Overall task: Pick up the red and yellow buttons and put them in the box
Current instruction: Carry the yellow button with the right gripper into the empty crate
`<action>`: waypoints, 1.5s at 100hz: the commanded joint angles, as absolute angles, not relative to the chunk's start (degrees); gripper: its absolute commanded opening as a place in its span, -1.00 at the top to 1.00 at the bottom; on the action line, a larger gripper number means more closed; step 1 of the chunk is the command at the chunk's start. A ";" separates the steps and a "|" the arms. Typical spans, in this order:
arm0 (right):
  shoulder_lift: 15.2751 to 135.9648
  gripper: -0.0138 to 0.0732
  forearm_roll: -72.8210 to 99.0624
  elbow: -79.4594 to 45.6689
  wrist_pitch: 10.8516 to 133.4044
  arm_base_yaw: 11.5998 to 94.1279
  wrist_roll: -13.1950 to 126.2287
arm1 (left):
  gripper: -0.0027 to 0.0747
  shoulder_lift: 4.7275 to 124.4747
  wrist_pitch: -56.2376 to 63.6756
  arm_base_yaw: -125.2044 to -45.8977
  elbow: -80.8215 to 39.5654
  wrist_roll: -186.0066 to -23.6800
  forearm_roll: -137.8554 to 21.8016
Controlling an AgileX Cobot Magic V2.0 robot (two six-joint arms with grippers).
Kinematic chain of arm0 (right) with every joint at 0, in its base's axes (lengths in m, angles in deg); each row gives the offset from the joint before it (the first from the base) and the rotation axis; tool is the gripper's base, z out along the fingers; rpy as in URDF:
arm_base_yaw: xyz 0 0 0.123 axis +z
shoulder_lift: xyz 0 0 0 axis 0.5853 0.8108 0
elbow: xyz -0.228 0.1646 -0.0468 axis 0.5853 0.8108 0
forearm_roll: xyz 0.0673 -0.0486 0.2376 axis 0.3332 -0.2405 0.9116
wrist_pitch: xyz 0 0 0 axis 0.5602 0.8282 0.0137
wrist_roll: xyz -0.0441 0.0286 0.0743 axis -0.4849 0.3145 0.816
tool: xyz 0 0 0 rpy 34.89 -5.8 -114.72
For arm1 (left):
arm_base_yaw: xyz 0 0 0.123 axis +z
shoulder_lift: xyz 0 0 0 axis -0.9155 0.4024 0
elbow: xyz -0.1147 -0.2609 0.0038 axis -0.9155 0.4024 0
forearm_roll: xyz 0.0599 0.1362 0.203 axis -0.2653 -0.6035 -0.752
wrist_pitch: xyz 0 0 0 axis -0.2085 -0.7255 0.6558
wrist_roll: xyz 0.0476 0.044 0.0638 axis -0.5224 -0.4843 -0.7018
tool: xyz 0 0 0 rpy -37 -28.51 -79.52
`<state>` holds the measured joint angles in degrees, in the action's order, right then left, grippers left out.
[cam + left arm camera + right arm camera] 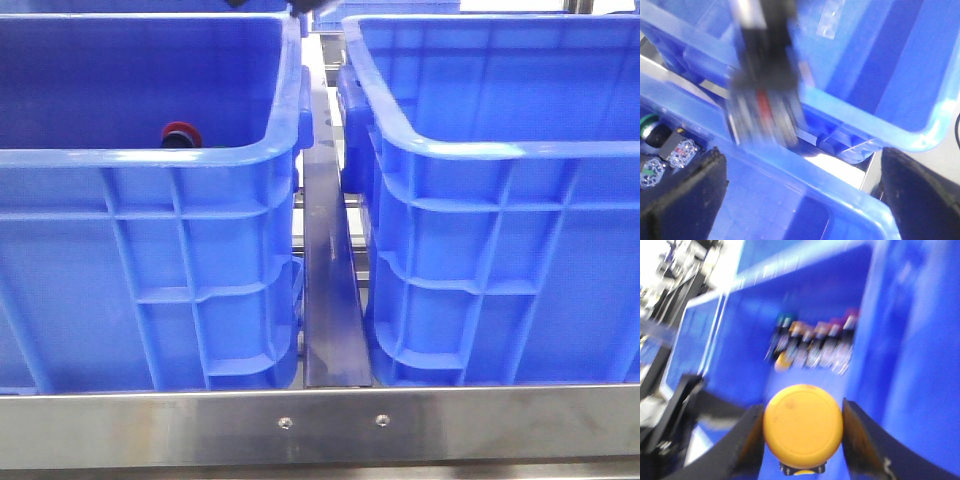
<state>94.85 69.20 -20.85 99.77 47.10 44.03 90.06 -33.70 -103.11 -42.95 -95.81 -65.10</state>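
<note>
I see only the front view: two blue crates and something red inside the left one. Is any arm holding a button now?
Observer: Yes. The right wrist view shows the right gripper shut on a yellow button.
Operator: What is below it?
Observer: A blue crate with a blurred row of buttons inside, caps of mixed colours.
Operator: And the left gripper?
Observer: The left gripper is open and empty, above the rim between the crates. A blurred button with a red spot is in front of it.
</note>
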 commanded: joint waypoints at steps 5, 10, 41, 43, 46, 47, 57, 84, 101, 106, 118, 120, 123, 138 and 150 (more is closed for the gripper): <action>91.71 0.41 72.53 -23.26 97.58 42.85 34.84 | -0.59 87.59 -32.32 -103.64 -45.85 -95.81 -63.42; 91.51 0.41 72.46 -23.15 96.23 41.50 31.65 | -0.59 87.59 -32.32 -103.64 -45.85 -95.81 -63.42; 91.75 0.41 67.61 -19.07 77.25 40.06 10.30 | -0.59 87.59 -32.32 -103.64 -45.95 -95.81 -63.42; 91.85 0.41 67.61 -18.74 75.65 40.06 8.98 | -0.59 87.59 -32.32 -103.64 -45.95 -95.81 -63.42; 92.12 0.41 67.61 -18.04 73.71 40.06 7.58 | -0.59 87.59 -32.32 -103.64 -45.95 -95.81 -63.42; 92.20 0.41 67.61 -17.92 72.89 40.06 7.29 | -0.59 87.59 -32.32 -103.64 -45.95 -95.81 -63.42; 94.26 0.41 67.61 -17.09 69.51 40.06 5.91 | -0.59 87.59 -32.32 -103.64 -45.95 -95.81 -63.42; 102.10 0.41 67.61 -17.19 65.61 40.06 5.53 | -0.59 87.59 -32.32 -103.64 -45.95 -95.81 -63.42; 107.11 0.41 67.61 -18.61 63.62 40.06 5.15 | -0.59 87.59 -32.32 -103.64 -45.95 -95.81 -63.42; 108.37 0.41 67.61 -19.25 63.62 40.06 5.09 | -0.59 87.59 -32.32 -103.64 -45.95 -95.81 -63.42; 111.18 0.41 67.67 -20.58 63.68 40.06 5.09 | -0.59 87.59 -32.32 -103.64 -45.95 -95.81 -63.42; 111.41 0.41 67.67 -20.68 63.73 40.06 5.09 | -0.59 87.59 -32.32 -103.64 -45.95 -95.81 -63.42; 111.82 0.41 67.67 -20.87 63.73 40.06 5.09 | -0.59 87.59 -32.32 -103.64 -45.95 -95.81 -63.42; 113.05 0.41 68.09 -21.23 63.59 40.06 5.09 | -0.59 87.59 -32.22 -103.64 -45.95 -95.81 -63.63; 114.26 0.41 68.13 -21.23 63.86 40.06 5.09 | -0.59 87.59 -32.22 -103.64 -45.95 -95.81 -63.63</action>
